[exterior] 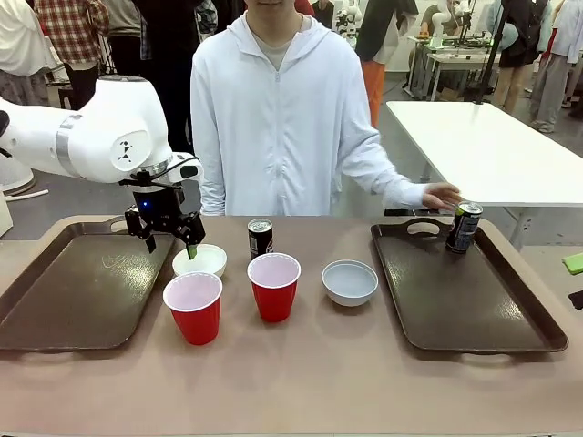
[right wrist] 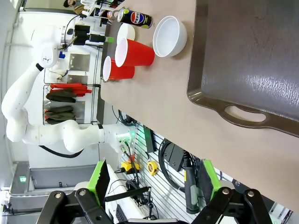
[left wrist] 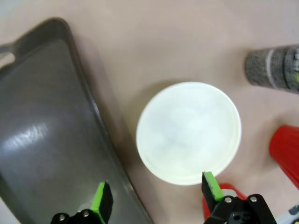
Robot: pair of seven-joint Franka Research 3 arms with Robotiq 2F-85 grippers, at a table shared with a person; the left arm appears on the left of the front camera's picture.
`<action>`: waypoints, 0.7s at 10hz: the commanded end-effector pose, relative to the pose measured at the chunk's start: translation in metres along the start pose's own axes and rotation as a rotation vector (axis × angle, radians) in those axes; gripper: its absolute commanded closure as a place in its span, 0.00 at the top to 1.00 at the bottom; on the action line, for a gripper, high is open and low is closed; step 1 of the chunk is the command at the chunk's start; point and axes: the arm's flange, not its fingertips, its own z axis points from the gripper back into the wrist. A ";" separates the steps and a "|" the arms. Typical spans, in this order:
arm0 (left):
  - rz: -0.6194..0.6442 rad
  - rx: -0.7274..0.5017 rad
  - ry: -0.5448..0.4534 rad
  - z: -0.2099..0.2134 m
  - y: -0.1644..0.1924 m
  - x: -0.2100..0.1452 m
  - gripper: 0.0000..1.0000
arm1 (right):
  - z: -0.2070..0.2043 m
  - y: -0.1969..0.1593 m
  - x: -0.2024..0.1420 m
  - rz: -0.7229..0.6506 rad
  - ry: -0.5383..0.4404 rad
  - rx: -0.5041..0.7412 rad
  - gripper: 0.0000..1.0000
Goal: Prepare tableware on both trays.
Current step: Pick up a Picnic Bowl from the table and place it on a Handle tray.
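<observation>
Front view: we see the left gripper [exterior: 171, 246] spread wide and empty, low over the white bowl [exterior: 200, 262]. The bowl sits on the table [exterior: 310, 382] just beside the left tray [exterior: 73, 287]. In the left wrist view one pad may be touching the bowl's rim; we cannot be sure. Two red cups [exterior: 193, 307] and the grey-blue bowl [exterior: 350, 281] stand between the trays, with one can [exterior: 260, 238] behind them. The other can [exterior: 464, 227] stands upright on the right tray [exterior: 465, 309], near the person's hand [exterior: 442, 195]. In the right wrist view, the right gripper [right wrist: 153, 179] hangs open and empty off the table edge.
</observation>
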 end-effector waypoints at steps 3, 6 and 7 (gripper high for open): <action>-0.005 -0.031 -0.056 -0.013 0.018 0.029 1.00 | -0.001 -0.001 0.002 0.009 -0.006 0.017 1.00; -0.007 0.006 -0.028 -0.029 0.011 0.031 1.00 | -0.001 -0.001 0.002 0.009 -0.006 0.017 1.00; -0.004 0.005 -0.016 -0.032 0.010 0.034 1.00 | -0.001 -0.001 0.002 0.009 -0.006 0.017 1.00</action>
